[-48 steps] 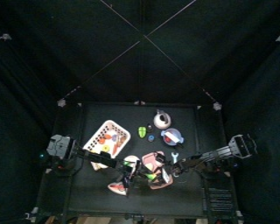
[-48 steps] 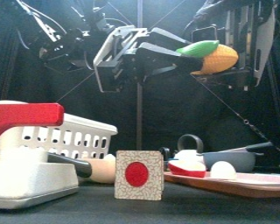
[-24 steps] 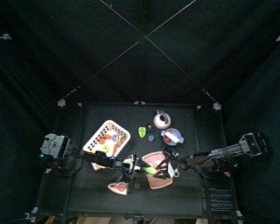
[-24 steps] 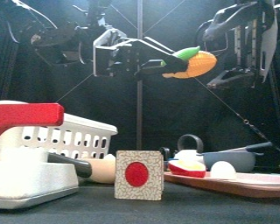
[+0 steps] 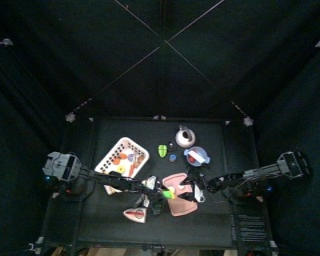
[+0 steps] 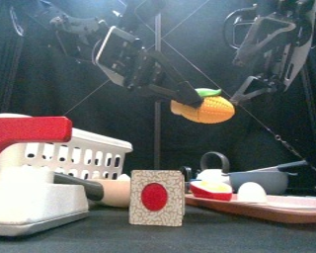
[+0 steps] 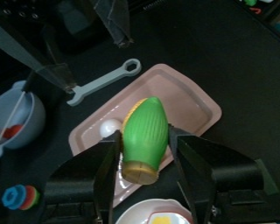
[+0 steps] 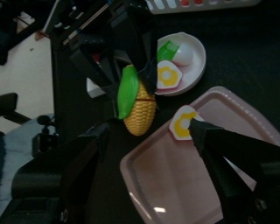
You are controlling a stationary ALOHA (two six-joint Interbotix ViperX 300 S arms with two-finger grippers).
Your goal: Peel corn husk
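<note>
Jaws of the left gripper point(image 7: 146, 166) clamp the corn husk point(image 7: 145, 131) high above the worktop; right gripper point(image 8: 149, 140) jaws gape wide, seemingly empty.

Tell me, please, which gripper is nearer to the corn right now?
Left. The left gripper holds the corn by its green husk between its jaws, in the air above the pink tray. The right gripper is open and close beside it, not touching.

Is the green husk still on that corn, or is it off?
Partly on. In the front view the corn shows bare yellow kernels below, with the corn husk over its upper side.
</note>
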